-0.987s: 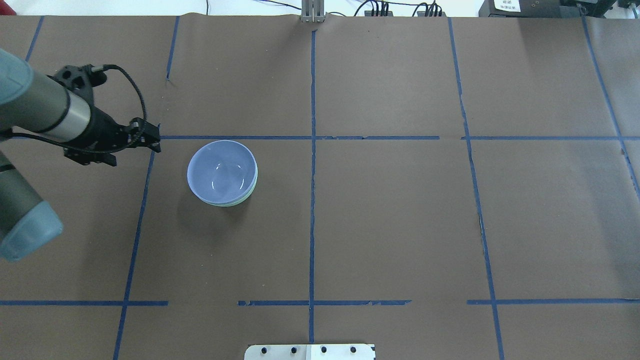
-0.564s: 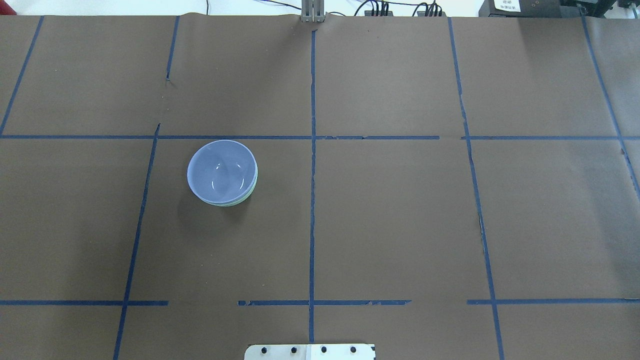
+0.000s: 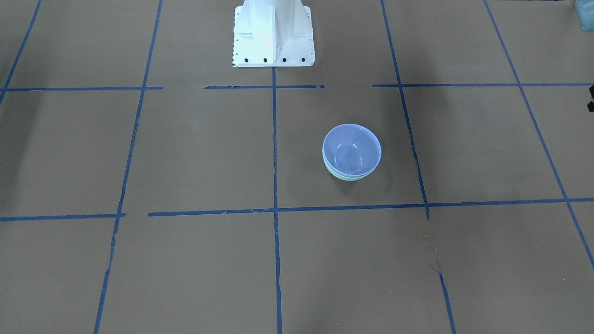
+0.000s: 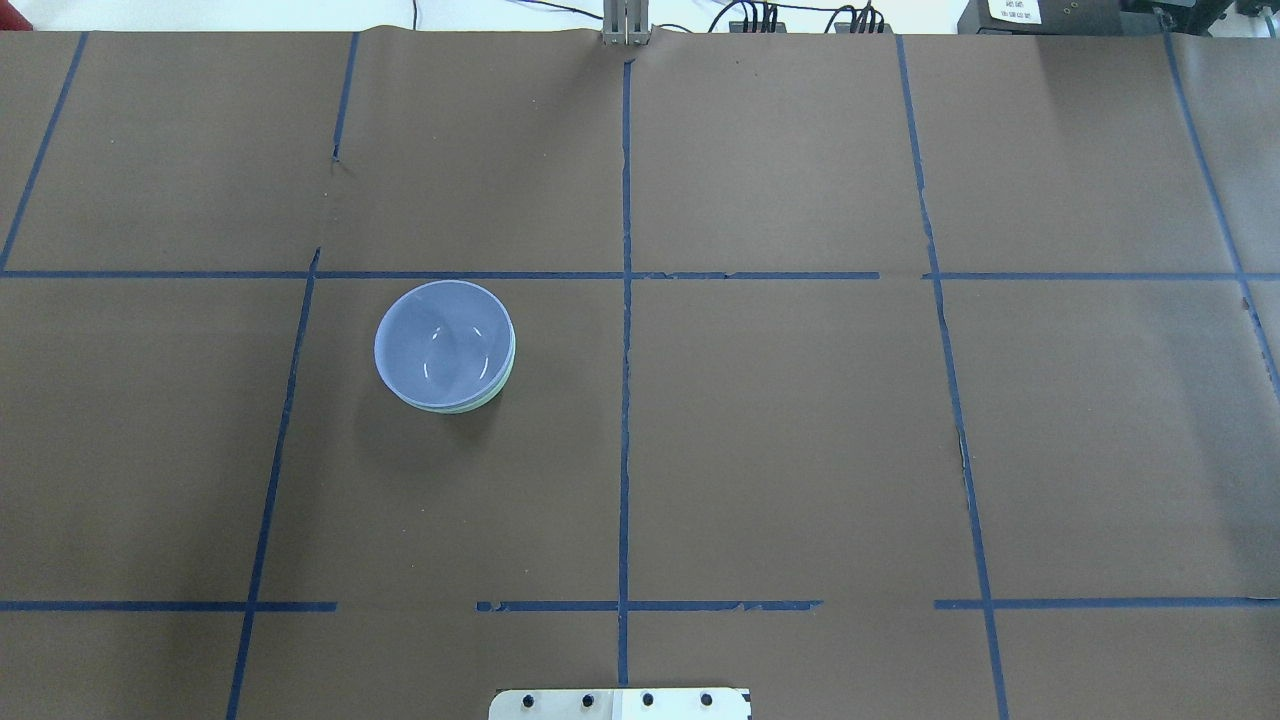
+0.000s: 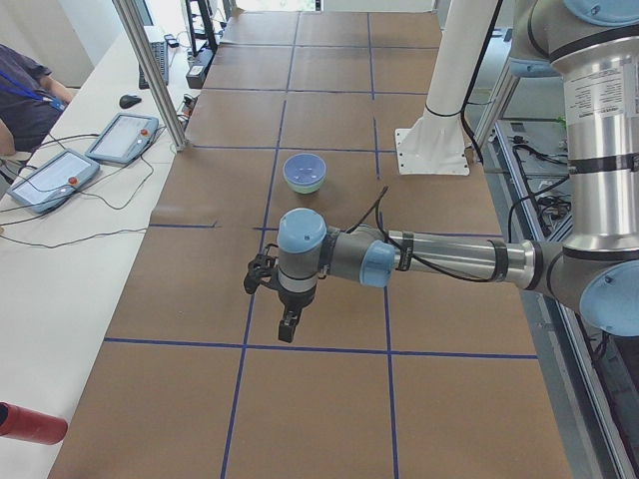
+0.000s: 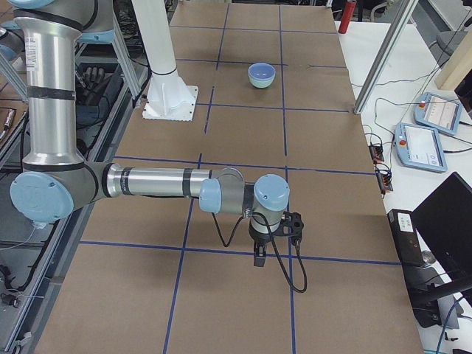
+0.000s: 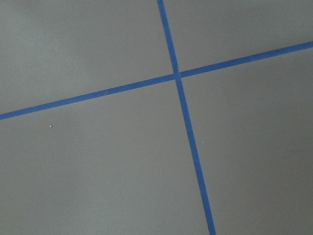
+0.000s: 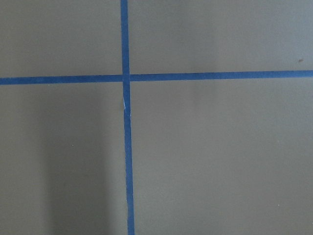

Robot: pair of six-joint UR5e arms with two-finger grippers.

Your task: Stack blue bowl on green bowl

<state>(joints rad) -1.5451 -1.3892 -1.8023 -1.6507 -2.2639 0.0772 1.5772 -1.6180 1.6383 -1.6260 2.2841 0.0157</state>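
The blue bowl (image 4: 440, 342) sits upright, nested right inside the green bowl (image 4: 462, 408), and only a thin mint crescent of the lower one peeks out under the blue rim. The stack stands on the brown counter (image 4: 800, 450), in a square of blue tape (image 4: 625, 400) on the robot's left half, near the centre line. Out at the counter's left end, the left hand (image 5: 288, 327) hangs fingers-down over the paper, well apart from the bowls, with nothing seen in it. It stands wide open. At the other end, the right hand (image 6: 260, 257) points down just above a tape line, well apart from the stack, and it is wide open too. Both wrist cameras show only paper and tape crossings.
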